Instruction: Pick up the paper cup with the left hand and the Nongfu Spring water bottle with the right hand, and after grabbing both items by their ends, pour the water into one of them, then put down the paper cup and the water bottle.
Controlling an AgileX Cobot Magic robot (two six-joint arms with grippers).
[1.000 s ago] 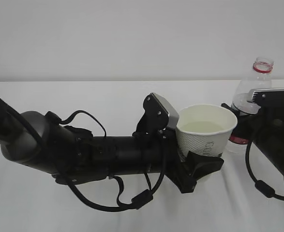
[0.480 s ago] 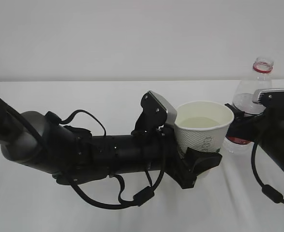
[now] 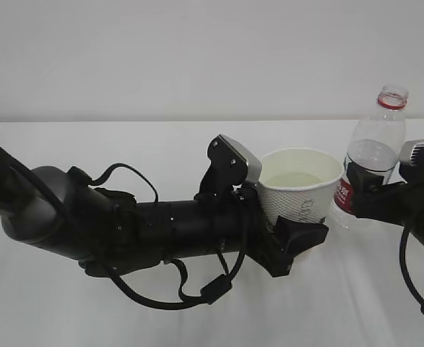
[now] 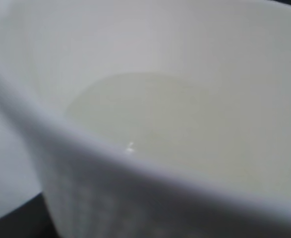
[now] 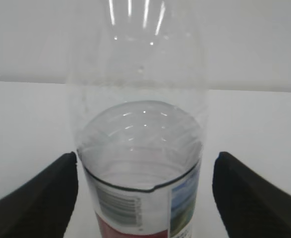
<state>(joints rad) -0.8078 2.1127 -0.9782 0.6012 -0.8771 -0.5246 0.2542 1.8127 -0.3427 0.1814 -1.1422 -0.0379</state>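
Two task things sit close together right of centre on the white desk [image 3: 161,311]. The small white tapered paper cup [image 3: 302,184], holding pale water [image 3: 292,178] low inside, is clamped at its lower wall by the black left gripper [image 3: 295,235]. Just to its right, apart from the cup's rolled rim, the clear ribbed plastic bottle with red neck ring [image 3: 371,153] stands upright, uncapped. The black right gripper [image 5: 145,196] has its jaws spread wide, one on each side of the bottle with clear gaps. Bare desk lies in front and behind.
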